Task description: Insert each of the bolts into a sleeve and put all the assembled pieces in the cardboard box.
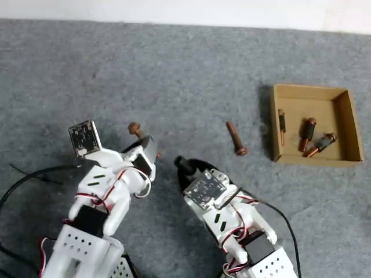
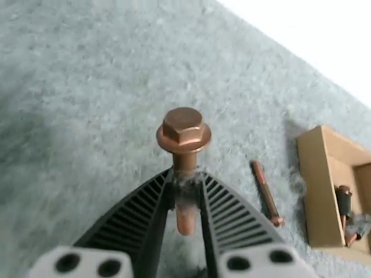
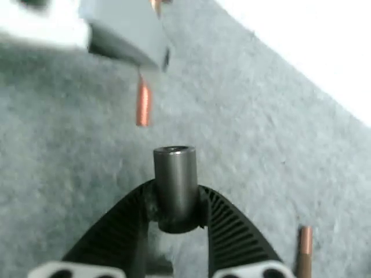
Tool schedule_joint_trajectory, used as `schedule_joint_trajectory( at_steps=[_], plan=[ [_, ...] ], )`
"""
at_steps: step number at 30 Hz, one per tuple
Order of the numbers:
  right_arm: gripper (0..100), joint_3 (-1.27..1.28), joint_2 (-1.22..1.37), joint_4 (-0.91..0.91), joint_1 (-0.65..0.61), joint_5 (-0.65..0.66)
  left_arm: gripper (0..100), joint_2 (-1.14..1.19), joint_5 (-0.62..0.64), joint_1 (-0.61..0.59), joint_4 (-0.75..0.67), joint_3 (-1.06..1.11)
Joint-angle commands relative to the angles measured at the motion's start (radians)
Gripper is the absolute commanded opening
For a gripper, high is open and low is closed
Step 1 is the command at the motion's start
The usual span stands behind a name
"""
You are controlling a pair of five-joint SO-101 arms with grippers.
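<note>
My left gripper [image 2: 184, 191] is shut on a copper bolt [image 2: 183, 139], hex head sticking out past the fingertips; in the high view this bolt [image 1: 136, 130] shows above the left arm. My right gripper [image 3: 174, 200] is shut on a dark sleeve [image 3: 174, 179], open end outward, also seen as the sleeve [image 1: 184, 165] in the high view. The left arm's bolt tip [image 3: 142, 104] hangs beyond the sleeve's mouth, apart from it. A loose bolt [image 1: 236, 138] lies on the grey mat left of the cardboard box [image 1: 272, 124], which holds three assembled pieces [image 1: 308, 134].
Grey felt mat [image 1: 174, 75] covers the table, with a white edge at the back. Black cables [image 1: 26, 176] trail at the left by the left arm's base. The box [image 2: 313, 185] stands at the right of the mat.
</note>
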Motion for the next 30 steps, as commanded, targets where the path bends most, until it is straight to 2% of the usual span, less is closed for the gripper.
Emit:
schedule_joint_trajectory(
  at_steps=[1,6,10,16,23,26,30],
  plan=[
    [0.5,0.157,-0.016,-0.054,-0.012,-0.003,0,-0.030,0.012,0.027,-0.178,0.039],
    [0.5,0.157,-0.007,-0.084,-0.010,-0.003,0,-0.030,0.015,0.028,-0.238,0.056],
    [0.5,0.157,-0.007,-0.087,-0.010,-0.003,0,-0.030,0.092,0.030,-0.262,0.058],
    [0.5,0.157,-0.007,-0.087,-0.010,-0.003,0,-0.031,0.114,0.160,-0.259,0.056],
    [0.5,0.157,-0.010,-0.085,0.013,-0.003,0,-0.084,0.114,0.176,-0.258,0.054],
    [0.5,0.157,-0.007,-0.085,0.013,-0.003,0,-0.229,0.114,0.170,-0.184,0.051],
    [0.5,0.157,-0.007,-0.085,0.013,-0.003,0,-0.472,0.114,0.206,0.035,0.042]
  ],
)
